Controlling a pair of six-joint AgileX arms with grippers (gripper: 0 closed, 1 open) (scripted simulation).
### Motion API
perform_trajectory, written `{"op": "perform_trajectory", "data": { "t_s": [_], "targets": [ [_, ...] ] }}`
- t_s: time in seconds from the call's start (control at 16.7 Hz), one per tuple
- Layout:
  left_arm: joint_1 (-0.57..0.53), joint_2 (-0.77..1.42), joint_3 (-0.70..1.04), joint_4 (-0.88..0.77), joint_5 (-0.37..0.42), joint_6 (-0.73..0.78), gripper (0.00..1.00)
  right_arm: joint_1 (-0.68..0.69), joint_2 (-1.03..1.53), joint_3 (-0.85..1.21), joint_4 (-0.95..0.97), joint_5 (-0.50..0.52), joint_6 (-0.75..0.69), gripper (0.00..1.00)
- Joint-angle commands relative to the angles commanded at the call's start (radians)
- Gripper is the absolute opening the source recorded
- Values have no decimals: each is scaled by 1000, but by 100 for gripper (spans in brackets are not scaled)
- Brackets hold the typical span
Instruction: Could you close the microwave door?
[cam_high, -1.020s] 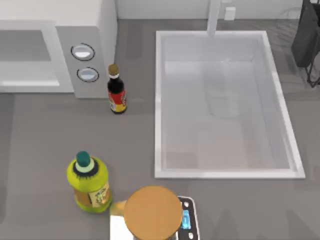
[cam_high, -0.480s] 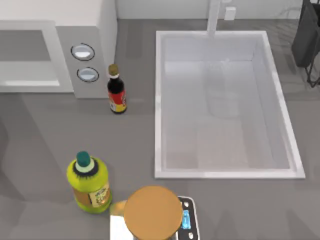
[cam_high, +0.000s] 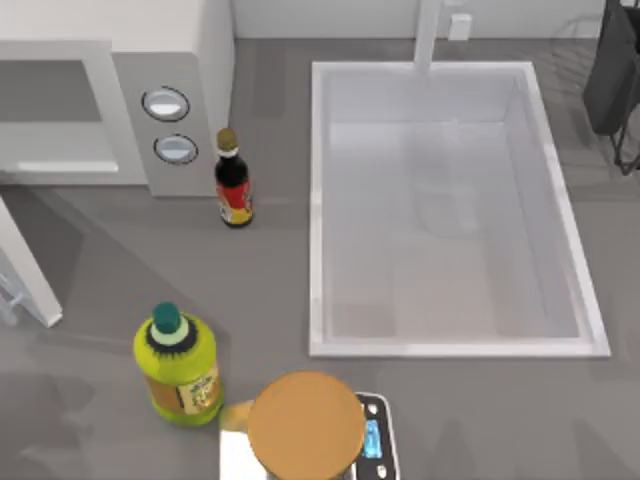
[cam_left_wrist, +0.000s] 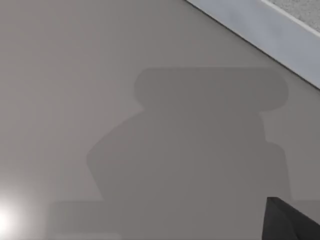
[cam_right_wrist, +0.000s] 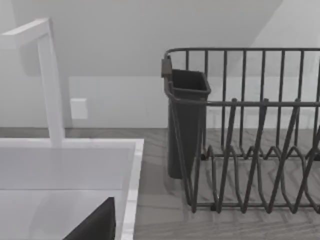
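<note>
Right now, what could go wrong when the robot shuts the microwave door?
1. The door stands open at the table's left, and the yellow bottle is near its free edge. A wide push might knock the bottle over.
2. The dark bottle stands right by the microwave, beside its knobs. An arm following the door in could bump it.

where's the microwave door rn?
Top view: the microwave door stands open at the table's far left edge, below the microwave, left of the green bottle.
</note>
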Motion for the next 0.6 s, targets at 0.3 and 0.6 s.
{"op": "perform_trajectory", "data": {
  "t_s": [0.3,0.6],
  "targets": [
    [-57,-57,-56,23,-39,-57,0,0,0,0,0,0,0,100],
    [-125,-83,-73,24,-88,-117,0,0,0,0,0,0,0,100]
  ]
}}
